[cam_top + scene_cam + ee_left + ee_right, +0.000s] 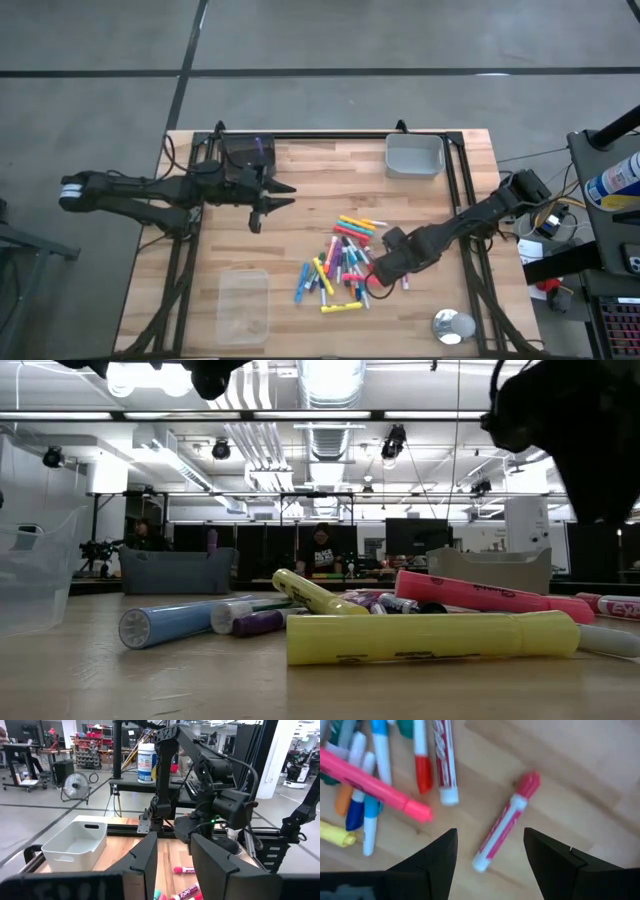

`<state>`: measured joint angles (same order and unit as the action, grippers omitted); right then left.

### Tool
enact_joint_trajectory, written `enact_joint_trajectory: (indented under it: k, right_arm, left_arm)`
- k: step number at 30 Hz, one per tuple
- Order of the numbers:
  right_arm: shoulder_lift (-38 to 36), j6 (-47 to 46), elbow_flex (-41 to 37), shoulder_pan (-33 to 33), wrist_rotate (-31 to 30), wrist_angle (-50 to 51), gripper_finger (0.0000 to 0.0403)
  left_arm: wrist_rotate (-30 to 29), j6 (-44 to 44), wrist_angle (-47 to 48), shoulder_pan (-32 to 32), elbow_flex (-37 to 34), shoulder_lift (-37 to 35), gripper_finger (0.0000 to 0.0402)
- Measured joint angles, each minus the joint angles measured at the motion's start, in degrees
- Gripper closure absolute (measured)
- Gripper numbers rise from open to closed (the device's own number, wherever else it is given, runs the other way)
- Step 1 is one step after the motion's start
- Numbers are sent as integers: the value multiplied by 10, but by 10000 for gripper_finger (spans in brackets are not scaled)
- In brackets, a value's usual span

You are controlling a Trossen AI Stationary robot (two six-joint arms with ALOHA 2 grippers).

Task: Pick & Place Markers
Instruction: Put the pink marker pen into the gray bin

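Note:
The markers (340, 265) lie in a loose heap of mixed colours on the wooden table, right of its middle. In the low view a yellow marker (430, 638) and a pink one (480, 595) lie nearest. My right gripper (375, 270) points down over the heap's right edge, open. In its wrist view (490, 847) a white-barrelled marker with a red cap (502, 827) lies flat on the wood below the gap between the fingers, untouched. My left gripper (270, 200) hangs level above the table's left half, open and holding nothing (175, 865).
A grey bin (415, 155) stands at the far right, and a clear plastic container (243, 305) at the near left. A black box (248, 155) sits at the far edge behind my left gripper. A round metal thing (452, 325) lies near the front right corner.

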<state>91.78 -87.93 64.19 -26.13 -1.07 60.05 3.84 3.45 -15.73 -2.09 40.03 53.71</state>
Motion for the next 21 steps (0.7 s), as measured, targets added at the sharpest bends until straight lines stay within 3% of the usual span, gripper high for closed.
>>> enact_joint_trajectory:
  k: [10,21]
  right_arm:
    - [8,-161,-2,-52,26,-7,179]
    - [71,-156,-1,-59,32,-24,179]
  left_arm:
    - [0,-19,-8,0,0,21,289]
    - [0,-20,-14,0,0,23,289]
